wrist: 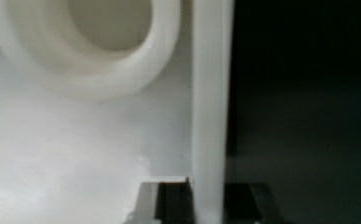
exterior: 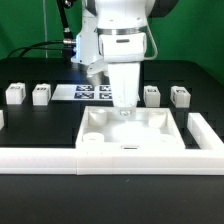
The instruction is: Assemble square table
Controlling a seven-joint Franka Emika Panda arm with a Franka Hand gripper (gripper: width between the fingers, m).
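Note:
The white square table top (exterior: 96,138) lies flat in the middle of the table, its raised rim and round corner sockets facing up. My gripper (exterior: 122,106) reaches straight down onto its far rim. In the wrist view the thin rim wall (wrist: 209,100) runs between my two dark fingers (wrist: 172,205), and the gripper (wrist: 209,206) is shut on it. A round corner socket (wrist: 88,45) shows close beside the rim. Small white legs with tags stand in a row behind: two at the exterior view's left (exterior: 14,94) (exterior: 41,94) and two at its right (exterior: 151,95) (exterior: 180,96).
The marker board (exterior: 85,93) lies flat behind the table top, partly hidden by my arm. A long white low rail (exterior: 60,158) runs along the front, with a side piece (exterior: 206,130) at the exterior view's right. The table top sits against it.

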